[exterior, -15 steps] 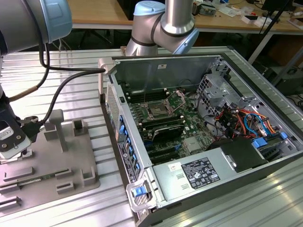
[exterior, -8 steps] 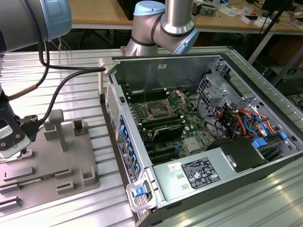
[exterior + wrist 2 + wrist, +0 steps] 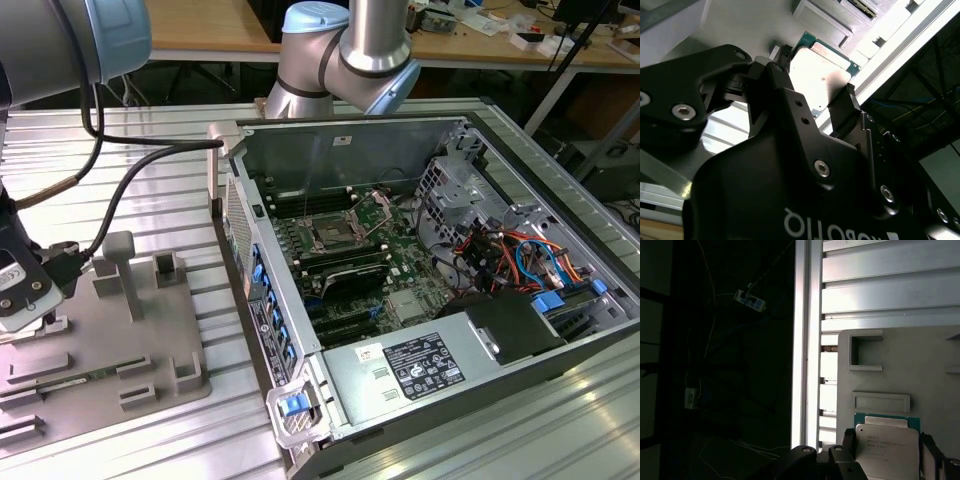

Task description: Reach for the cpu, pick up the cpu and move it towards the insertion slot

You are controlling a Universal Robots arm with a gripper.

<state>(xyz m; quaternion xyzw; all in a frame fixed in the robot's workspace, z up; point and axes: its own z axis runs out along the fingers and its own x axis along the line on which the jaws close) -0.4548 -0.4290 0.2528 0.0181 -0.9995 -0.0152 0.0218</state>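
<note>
Up above the grey fixture (image 3: 110,345) by the edge of the worktop (image 3: 150,140), bracketing the cpu (image 3: 887,450) with the hand (image 3: 817,71). Clenched on it, not loose.

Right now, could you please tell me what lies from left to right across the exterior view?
The gripper, the tall grey post, the insertion slot, the red and blue cables.

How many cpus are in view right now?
1. The cpu sits at the claw, over the grey fixture plate, in both wrist views. Others may be hidden.
</note>
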